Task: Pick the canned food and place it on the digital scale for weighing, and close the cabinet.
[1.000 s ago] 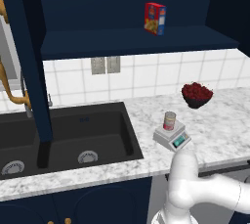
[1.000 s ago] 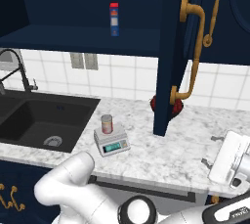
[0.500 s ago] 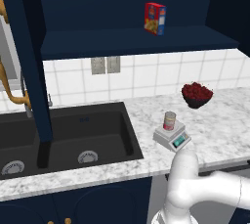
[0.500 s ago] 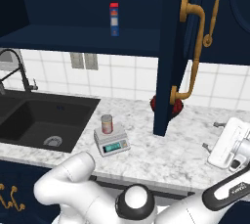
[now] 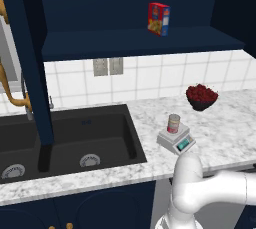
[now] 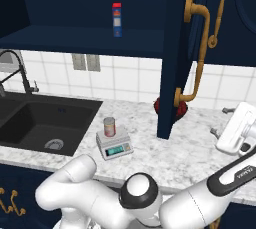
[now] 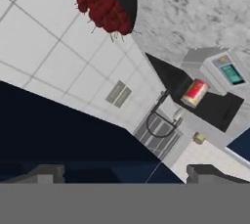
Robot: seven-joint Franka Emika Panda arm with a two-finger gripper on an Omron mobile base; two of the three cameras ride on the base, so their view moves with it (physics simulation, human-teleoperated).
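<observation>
The canned food (image 5: 173,123) (image 6: 109,126) stands upright on the plate of the digital scale (image 5: 178,143) (image 6: 116,146), on the marble counter right of the sink. In the hand view the canned food (image 7: 195,93) and the digital scale (image 7: 217,66) appear tilted, far from the camera. My gripper (image 6: 220,121) (image 7: 127,174) is open and empty. It hangs over the counter's right end, well right of the scale. The cabinet stands open: its right door (image 6: 172,58) with a brass handle (image 6: 198,48) juts out over the counter, and its left door (image 5: 27,58) hangs over the sink.
A red and yellow box (image 5: 158,19) (image 6: 117,19) sits on the cabinet shelf. A dark bowl of red fruit (image 5: 201,96) (image 7: 105,0) rests near the back wall. The black sink (image 5: 65,140) (image 6: 35,123) and its faucet (image 6: 15,68) lie to the left.
In the right base view my open hand has risen and drifted slightly right. The can and the scale have not moved.
</observation>
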